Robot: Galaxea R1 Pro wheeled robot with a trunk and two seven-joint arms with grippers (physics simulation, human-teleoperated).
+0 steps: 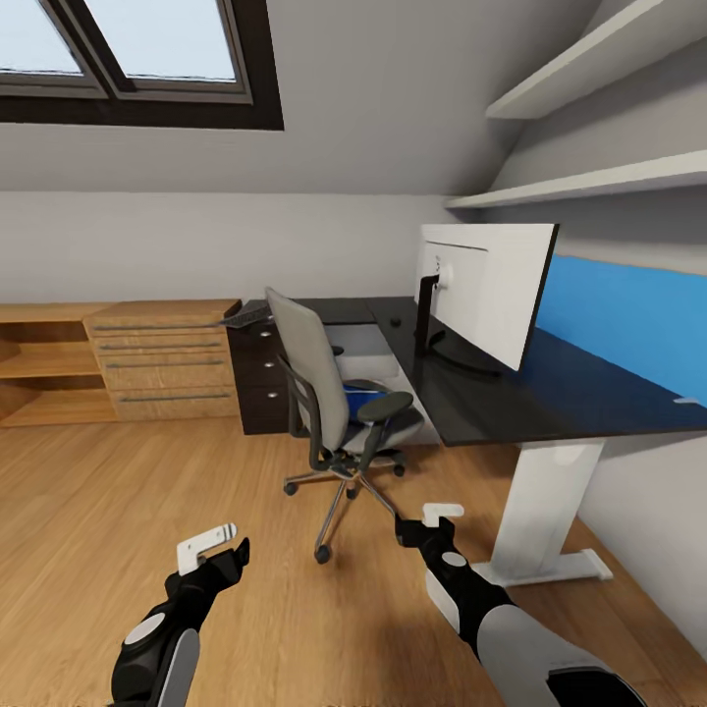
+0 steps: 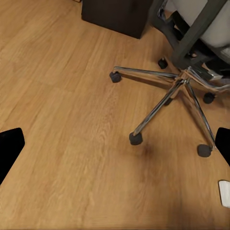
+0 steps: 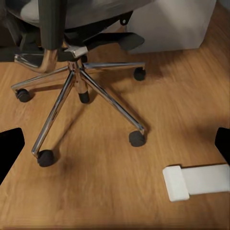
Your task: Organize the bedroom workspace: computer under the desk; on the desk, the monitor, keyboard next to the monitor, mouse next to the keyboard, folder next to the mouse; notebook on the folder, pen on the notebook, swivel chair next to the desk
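Head view showed the swivel chair (image 1: 329,393) beside the desk (image 1: 550,398), its back toward the camera, the blue folder (image 1: 361,401) on its seat. The monitor (image 1: 486,290) ran lengthwise along the desk. Left gripper (image 1: 208,546) and right gripper (image 1: 437,516) hung empty, jaws apart.

A light wood floor (image 1: 108,511) spreads below a pale wall (image 1: 196,245). Against that wall stands a light wood drawer unit (image 1: 162,358) with open shelves beside it. Above the unit a dark-framed skylight (image 1: 137,59) lets in daylight; two white wall shelves (image 1: 599,118) hang to its right
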